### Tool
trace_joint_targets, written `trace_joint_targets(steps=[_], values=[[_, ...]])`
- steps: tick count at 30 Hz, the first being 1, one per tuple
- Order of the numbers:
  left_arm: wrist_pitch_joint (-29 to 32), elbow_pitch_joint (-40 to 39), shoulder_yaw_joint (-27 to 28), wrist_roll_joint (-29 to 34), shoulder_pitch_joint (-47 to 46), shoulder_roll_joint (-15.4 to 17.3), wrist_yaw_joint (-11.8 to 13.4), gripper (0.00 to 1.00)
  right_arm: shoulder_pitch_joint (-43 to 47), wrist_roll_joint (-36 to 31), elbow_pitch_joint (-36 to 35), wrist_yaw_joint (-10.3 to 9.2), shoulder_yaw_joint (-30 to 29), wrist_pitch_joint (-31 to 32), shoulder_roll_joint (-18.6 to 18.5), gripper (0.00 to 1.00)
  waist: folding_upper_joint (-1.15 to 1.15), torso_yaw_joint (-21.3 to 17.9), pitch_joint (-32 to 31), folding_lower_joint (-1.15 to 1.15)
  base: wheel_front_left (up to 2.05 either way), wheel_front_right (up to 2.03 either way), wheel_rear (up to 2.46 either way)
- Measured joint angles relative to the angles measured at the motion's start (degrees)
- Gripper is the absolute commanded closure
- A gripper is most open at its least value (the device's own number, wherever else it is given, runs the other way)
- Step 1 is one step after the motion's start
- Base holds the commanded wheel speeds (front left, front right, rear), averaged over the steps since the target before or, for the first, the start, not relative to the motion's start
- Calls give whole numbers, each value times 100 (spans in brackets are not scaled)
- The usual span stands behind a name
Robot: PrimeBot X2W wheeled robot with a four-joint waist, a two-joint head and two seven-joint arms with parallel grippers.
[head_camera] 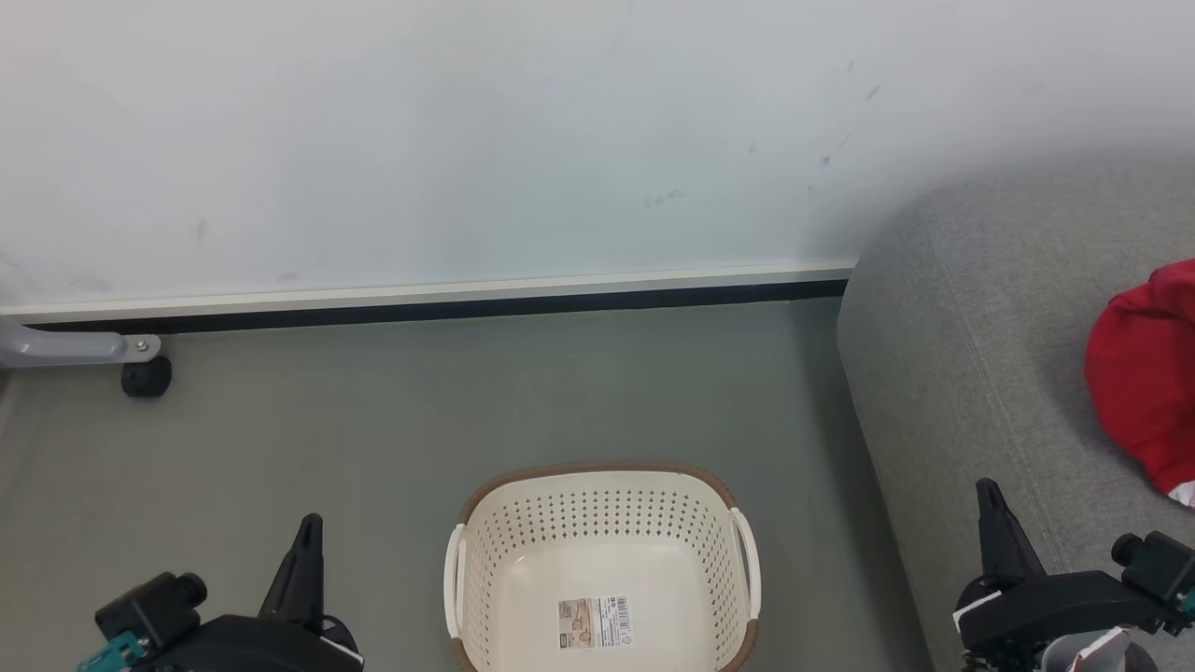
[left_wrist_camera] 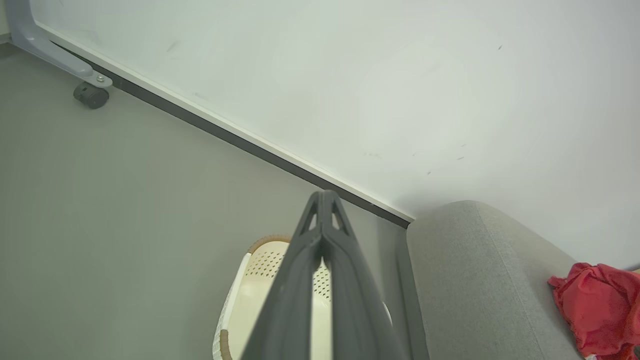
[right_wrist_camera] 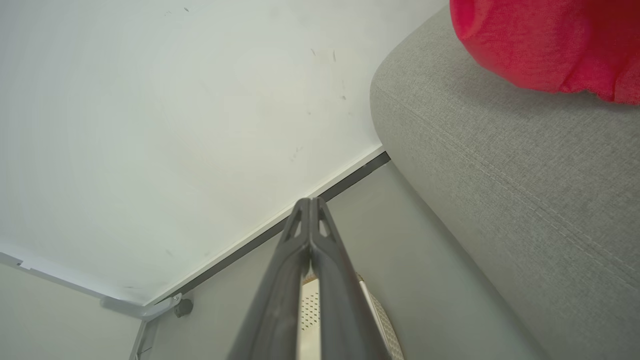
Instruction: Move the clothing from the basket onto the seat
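as it sits bunched, clothing (head_camera: 1144, 373) v. red

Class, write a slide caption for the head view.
Empty basket on the floor; red clothing lies on the grey seat.

The basket (head_camera: 597, 518) sits on the floor (head_camera: 373, 420); right of it stands the seat (head_camera: 971, 373) (clothing (head_camera: 1139, 373) on top), the wall (head_camera: 467, 140) behind it.

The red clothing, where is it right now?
In the head view, the clothing lies at the far right on the seat, right of the empty basket.
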Motion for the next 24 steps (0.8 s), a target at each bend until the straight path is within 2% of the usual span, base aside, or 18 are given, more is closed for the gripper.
trace_joint_targets(steps=[24], values=[[372,205,497,-1633,-99,-241,-344,100,-22,1813,203,304,-467,332,145,100,0,-23,-97,0,0,0,0]])
